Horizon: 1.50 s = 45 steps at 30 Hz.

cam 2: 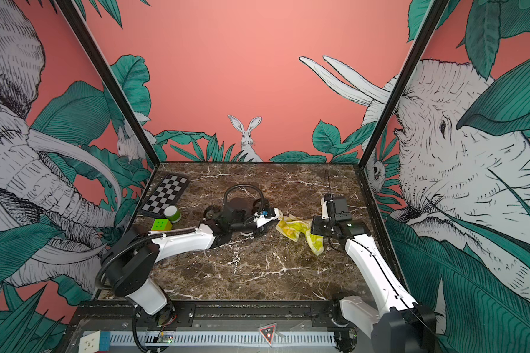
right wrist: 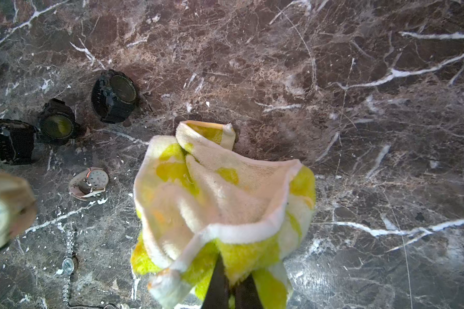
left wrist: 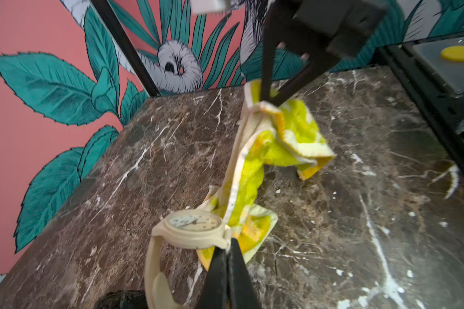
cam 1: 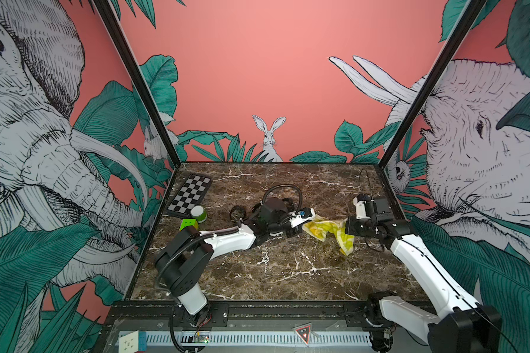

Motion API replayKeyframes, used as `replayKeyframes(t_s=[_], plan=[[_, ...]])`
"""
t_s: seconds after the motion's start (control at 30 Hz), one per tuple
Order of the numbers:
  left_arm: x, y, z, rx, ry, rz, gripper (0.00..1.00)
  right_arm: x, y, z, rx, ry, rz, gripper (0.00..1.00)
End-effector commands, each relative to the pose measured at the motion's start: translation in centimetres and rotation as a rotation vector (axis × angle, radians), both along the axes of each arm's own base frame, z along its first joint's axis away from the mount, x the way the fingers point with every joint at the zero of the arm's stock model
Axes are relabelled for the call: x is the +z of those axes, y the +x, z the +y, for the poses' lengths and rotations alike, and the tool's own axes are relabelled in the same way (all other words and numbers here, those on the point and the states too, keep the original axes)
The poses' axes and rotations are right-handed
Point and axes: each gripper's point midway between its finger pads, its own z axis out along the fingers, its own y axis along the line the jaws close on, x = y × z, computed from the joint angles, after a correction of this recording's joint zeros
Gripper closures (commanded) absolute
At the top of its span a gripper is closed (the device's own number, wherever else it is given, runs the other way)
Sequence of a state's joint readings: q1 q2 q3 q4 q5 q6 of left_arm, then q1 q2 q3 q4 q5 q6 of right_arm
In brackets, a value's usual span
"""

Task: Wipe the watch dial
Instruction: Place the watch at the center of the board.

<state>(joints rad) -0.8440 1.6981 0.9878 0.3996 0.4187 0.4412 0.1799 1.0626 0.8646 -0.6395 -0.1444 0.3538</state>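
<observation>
Table (cam 1: 288,284): brown marble with white veins, under both my arms.
Chain watch (cam 1: 266,259): nearest the front edge; small, lying flat on its metal band, well apart from both my claws.
Left claw (left wrist: 227,247): my fingers are pressed together on the cream watch, pinching it where the strap meets the case.
Cream watch (left wrist: 192,232): mid-table in my left claw, with the case about level and the strap hanging in a loop below it.
Dial (left wrist: 190,221): faces up and is uncovered; it is pale with thin hands, and its marks are too blurred to read.
Cloth (left wrist: 281,133): yellow and white towel, strung from my right claw down to the table just behind the cream watch. One edge runs right by the case; I cannot tell whether it touches.
Right claw (left wrist: 265,97): tips closed on a bunched upper corner of the cloth, above the table and to the right of my left claw.
Pink watch (right wrist: 90,182): on the table left of the cloth, between the chain watch and the black watches.
Black watches (right wrist: 114,96): three close together, farther back.
Cube (cam 1: 188,224): green, by the left wall.
Cylinder (cam 1: 198,213): green with a white top, just behind the cube.
Board (cam 1: 190,194): chequered, lying flat toward the far left corner.
</observation>
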Motion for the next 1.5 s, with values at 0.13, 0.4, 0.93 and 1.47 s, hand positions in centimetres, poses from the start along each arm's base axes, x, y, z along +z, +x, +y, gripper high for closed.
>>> replayKeyframes(t_s=[0.13, 0.4, 0.93, 1.47], plan=[[-2.9, 4.6, -1.6, 0.068, 0.132, 0.093, 1.0, 1.3, 0.1, -1.2, -0.04, -0.014, -0.066, 1.0], [-4.8, 9.0, -3.5, 0.125, 0.207, 0.138, 1.0, 1.8, -0.9, -2.6, -0.095, -0.039, -0.056, 1.0], [-8.6, 14.7, -4.5, 0.249, 0.266, 0.192, 1.0, 3.1, -2.0, -2.9, -0.098, -0.03, -0.072, 1.0], [-8.6, 15.0, -4.8, 0.259, 0.266, 0.239, 0.65, 4.6, -2.3, -3.2, -0.086, -0.048, -0.107, 1.0]])
